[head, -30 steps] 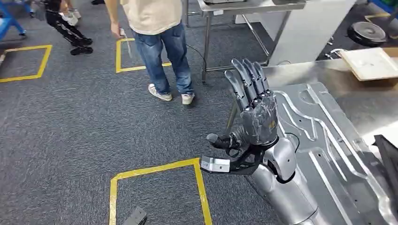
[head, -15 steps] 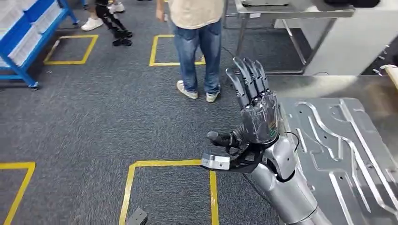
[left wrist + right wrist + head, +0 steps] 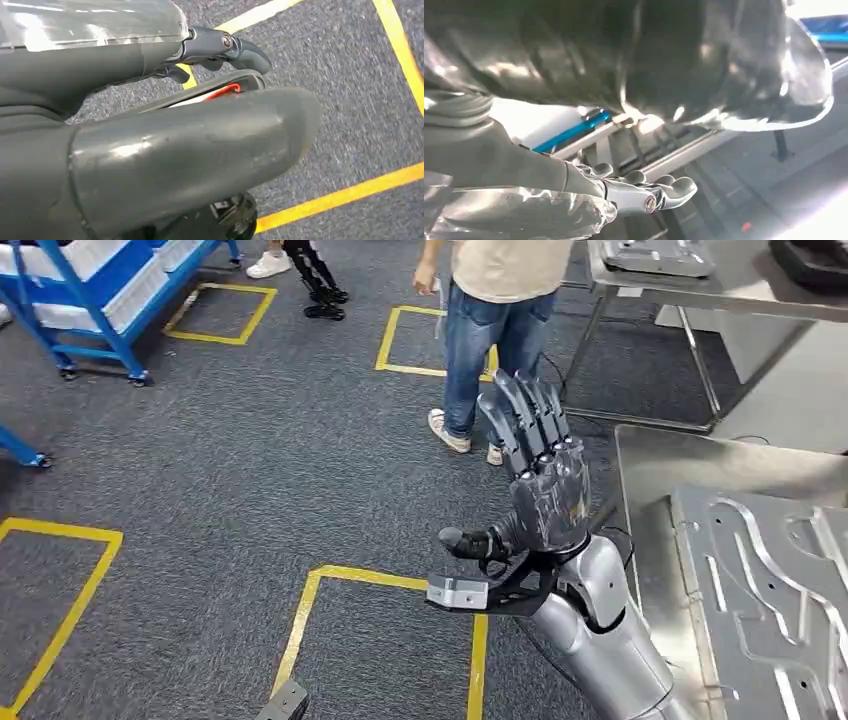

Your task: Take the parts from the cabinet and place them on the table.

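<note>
Right now our right hand (image 3: 540, 490) is up in front of the head camera, palm empty, fingers straight and side by side, thumb stuck out to the side. A stamped metal part (image 3: 765, 590) lies flat on the steel tabletop (image 3: 650, 455) just beside that arm, not touched. A second part (image 3: 655, 255) sits on the far tabletop (image 3: 740, 290).

Around us: a person in jeans (image 3: 500, 330) stands on the grey carpet (image 3: 250, 460) just past our fingertips, between us and the far tabletop. The blue rack (image 3: 100, 290) with white trays is well apart, across the carpet. Yellow tape squares (image 3: 330, 580) mark the floor.

The left wrist view looks down at carpet and tape. Our left hand (image 3: 150, 150) has the thick thumb across the picture and dark fingers (image 3: 235, 47) behind it; we cannot tell whether it is spread or closed.

The right wrist view looks outward under the fingertips (image 3: 674, 187) at steel table legs and a blue bar, which the head view does not show from that side.
</note>
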You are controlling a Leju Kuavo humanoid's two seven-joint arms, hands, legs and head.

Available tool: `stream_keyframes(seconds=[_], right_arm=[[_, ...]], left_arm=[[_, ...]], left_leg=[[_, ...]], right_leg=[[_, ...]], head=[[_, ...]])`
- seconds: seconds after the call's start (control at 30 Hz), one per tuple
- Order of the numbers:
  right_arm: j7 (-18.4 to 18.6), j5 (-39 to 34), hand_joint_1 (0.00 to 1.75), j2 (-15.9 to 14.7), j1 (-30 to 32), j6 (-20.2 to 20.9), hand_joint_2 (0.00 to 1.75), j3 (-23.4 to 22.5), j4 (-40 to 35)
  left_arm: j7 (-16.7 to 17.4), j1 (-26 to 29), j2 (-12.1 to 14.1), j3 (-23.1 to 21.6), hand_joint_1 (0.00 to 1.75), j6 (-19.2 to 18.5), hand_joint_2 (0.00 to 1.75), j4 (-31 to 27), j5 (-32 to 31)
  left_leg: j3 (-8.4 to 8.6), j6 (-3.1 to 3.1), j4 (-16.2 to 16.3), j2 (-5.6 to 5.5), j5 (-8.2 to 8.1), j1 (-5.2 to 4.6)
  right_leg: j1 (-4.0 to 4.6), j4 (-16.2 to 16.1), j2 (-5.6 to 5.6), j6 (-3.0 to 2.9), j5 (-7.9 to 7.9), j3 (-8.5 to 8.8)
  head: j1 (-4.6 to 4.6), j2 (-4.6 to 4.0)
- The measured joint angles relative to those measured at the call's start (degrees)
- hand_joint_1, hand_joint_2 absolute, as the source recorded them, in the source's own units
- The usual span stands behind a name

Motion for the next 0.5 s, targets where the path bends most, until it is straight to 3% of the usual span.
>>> stream_keyframes(seconds=[0.03, 0.07, 0.1, 0.13, 0.17, 0.2, 0.3, 0.33, 0.37, 0.4, 0.43, 0.5], right_arm=[[0.0, 0.0, 0.0, 0.0, 0.3, 0.0, 0.0, 0.0, 0.0], [0.0, 0.0, 0.0, -0.2, 0.4, 0.0, 0.0, 0.0, 0.0], [0.0, 0.0, 0.0, -0.2, 0.4, 0.0, 0.0, 0.0, 0.0], [0.0, 0.0, 0.0, -0.2, 0.4, 0.0, 0.0, 0.0, 0.0], [0.0, 0.0, 0.0, -0.2, 0.4, 0.0, 0.0, 0.0, 0.0], [0.0, -0.1, 0.0, -0.2, 0.5, 0.0, 0.0, 0.0, -0.1], [0.0, -0.1, 0.0, -0.4, 0.5, -0.1, 0.0, 0.0, -0.2], [0.0, -0.1, 0.0, -0.4, 0.5, -0.1, 0.0, 0.0, -0.2], [0.0, -0.1, 0.0, -0.3, 0.5, -0.1, 0.0, 0.0, -0.2], [0.0, -0.1, 0.0, -0.4, 0.5, -0.1, 0.0, 0.0, -0.2], [0.0, -0.1, 0.0, -0.4, 0.5, -0.1, 0.0, 0.0, -0.2], [0.0, -0.1, 0.0, -0.4, 0.9, -0.1, 0.0, 0.0, -0.1]], left_arm=[[0.0, 0.1, 0.0, 0.0, 0.0, 0.0, 0.0, 0.0, 0.0], [0.0, 0.1, 0.0, 0.0, 0.0, 0.0, 0.0, 0.0, 0.0], [0.0, 0.1, 0.0, 0.0, 0.0, 0.0, 0.0, 0.0, 0.0], [0.0, 0.0, 0.0, 0.0, 0.0, 0.0, 0.0, 0.0, 0.0], [0.0, 0.1, 0.0, 0.0, 0.0, 0.0, 0.0, 0.0, 0.0], [0.0, -0.1, 0.0, 0.0, 0.0, 0.0, 0.0, 0.0, 0.0], [0.0, 0.0, 0.0, 0.0, 0.0, 0.0, 0.0, 0.0, 0.0], [0.0, 0.1, 0.2, 0.1, 0.0, 0.0, 0.0, 0.0, 0.0], [0.0, 0.3, 0.1, 0.1, 0.0, 0.0, 0.0, 0.0, 0.0], [0.0, 0.2, 0.1, 0.1, 0.0, 0.0, 0.0, 0.0, 0.0], [0.0, -0.1, 0.1, 0.1, 0.0, 0.0, 0.0, 0.0, 0.0], [0.0, -0.1, 0.1, 0.1, 0.0, 0.0, 0.0, 0.0, 0.0]], left_leg=[[0.03, 0.0, 0.0, -0.81, 0.0, -0.01], [0.04, -0.01, 0.1, -1.54, 0.0, -0.01], [0.1, -0.03, 0.2, -2.38, 0.0, -0.01], [0.18, -0.1, 0.2, -3.11, -0.03, -0.01], [0.12, -0.21, 0.2, -3.63, 0.01, 0.2], [-0.33, -0.69, 0.5, -4.21, 0.13, -0.05], [-1.0, -2.03, -0.1, -6.21, 0.84, 0.69], [-1.21, -2.24, 0.0, -5.65, 0.69, 0.32], [-1.4, -2.53, 0.9, -2.08, -0.08, -0.05], [-2.59, -2.67, 3.6, 0.06, -1.96, -0.01], [-4.92, -2.86, 8.4, 1.18, -4.45, 0.18], [-8.16, -3.09, 15.4, 1.72, -7.09, 0.31]], right_leg=[[0.0, -0.6, 0.05, -0.07, 1.41, 0.05], [0.01, -3.3, 0.25, -0.26, 3.69, 1.11], [0.0, -8.0, 0.78, -0.56, 6.64, 3.17], [0.0, -12.9, 2.15, -0.9, 9.27, 5.36], [-0.16, -15.0, 4.56, -1.17, 8.77, 6.39], [-0.27, -16.0, 5.66, -1.1, 9.04, 6.51], [0.24, -16.4, 3.88, -1.28, 8.7, 6.66], [-0.53, -17.2, 2.97, -1.79, 9.14, 7.03], [-0.42, -17.6, 2.22, -2.0, 9.27, 7.47], [-0.35, -17.6, 1.43, -2.32, 9.27, 7.59], [-0.19, -17.6, 0.42, -2.39, 9.22, 7.56], [-0.05, -17.6, -1.38, -2.56, 9.06, 7.55]], head=[[0.0, 0.0], [0.0, 0.0], [0.0, 0.0], [0.0, 0.0], [-0.02, 0.0], [0.0, 0.0], [0.0, 0.0], [0.07, 0.0], [-0.09, 0.0], [-0.26, 0.0], [-0.24, 0.0], [-0.24, 0.0]])
